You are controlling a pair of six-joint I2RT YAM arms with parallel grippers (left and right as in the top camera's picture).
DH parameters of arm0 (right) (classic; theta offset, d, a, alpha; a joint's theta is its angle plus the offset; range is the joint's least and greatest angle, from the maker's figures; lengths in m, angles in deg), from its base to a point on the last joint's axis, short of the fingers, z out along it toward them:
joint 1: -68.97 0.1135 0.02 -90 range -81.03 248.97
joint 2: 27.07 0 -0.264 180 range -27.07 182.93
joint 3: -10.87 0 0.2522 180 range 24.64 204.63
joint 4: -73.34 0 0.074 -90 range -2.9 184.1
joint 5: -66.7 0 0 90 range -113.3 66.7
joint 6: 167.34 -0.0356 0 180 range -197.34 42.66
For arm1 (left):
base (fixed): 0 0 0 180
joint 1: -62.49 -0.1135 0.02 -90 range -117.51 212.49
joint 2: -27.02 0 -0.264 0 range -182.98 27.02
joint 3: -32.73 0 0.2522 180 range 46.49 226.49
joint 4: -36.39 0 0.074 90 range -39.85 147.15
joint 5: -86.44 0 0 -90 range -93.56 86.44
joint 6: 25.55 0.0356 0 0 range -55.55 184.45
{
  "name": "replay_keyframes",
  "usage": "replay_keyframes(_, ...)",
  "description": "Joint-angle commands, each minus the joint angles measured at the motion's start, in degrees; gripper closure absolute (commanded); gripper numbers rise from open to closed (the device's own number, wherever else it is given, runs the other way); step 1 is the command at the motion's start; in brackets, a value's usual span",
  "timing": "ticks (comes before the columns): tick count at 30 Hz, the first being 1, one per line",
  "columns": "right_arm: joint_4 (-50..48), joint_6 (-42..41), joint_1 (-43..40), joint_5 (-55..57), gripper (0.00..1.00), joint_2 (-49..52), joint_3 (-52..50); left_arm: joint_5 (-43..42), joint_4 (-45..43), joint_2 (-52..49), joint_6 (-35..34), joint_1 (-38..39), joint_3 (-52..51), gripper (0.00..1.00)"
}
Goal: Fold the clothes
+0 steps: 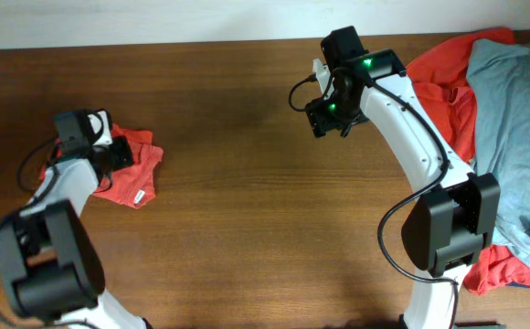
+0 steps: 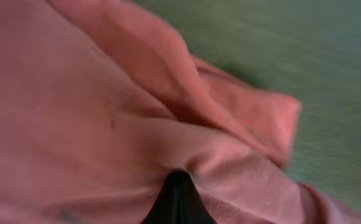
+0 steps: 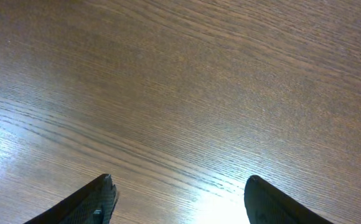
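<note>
We found the left gripper [image 1: 108,153] near the left edge of the desk [image 1: 247,201], its jaws closed tight on a pinch of the small orange-red T-shirt [image 1: 135,174]. The shirt lay there as a crumpled bundle with a white tag [image 1: 140,196] showing on its near side. In the left wrist view its cloth wrinkled in toward the dark fingertip [image 2: 178,196]. The right gripper [image 3: 177,193] hung open and empty above bare wood, toward the far edge and right of the middle. The rest of the clothes, a grey-blue T-shirt [image 1: 516,119] draped over more orange-red T-shirts [image 1: 443,87], sat heaped along the right edge. Our main worry was the pinch itself. We could not tell how many layers were caught, so a lift might have dragged the whole bundle along rather than opening a single layer, or a thin bite might have slipped free partway. With only one arm on the cloth, any pull could have twisted the shirt into a rope instead of spreading it flat. We also judged that the heap ran so close to the right edge that tugging one garment from it might have pulled the others along or tipped them off the desk.
</note>
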Motion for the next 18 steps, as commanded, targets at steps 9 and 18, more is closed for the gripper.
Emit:
replay_keyframes(9, 1.38, -0.50, -0.04, 0.68, 0.28, -0.24, 0.42, 0.76, -18.82, -6.19, -1.29, -0.46, -0.15, 0.52)
replay_keyframes(18, 1.75, -0.48, -0.07, 0.72, 0.28, -0.24, 0.42, 0.28, -15.98, -6.01, -5.35, -3.72, 7.43, 0.31)
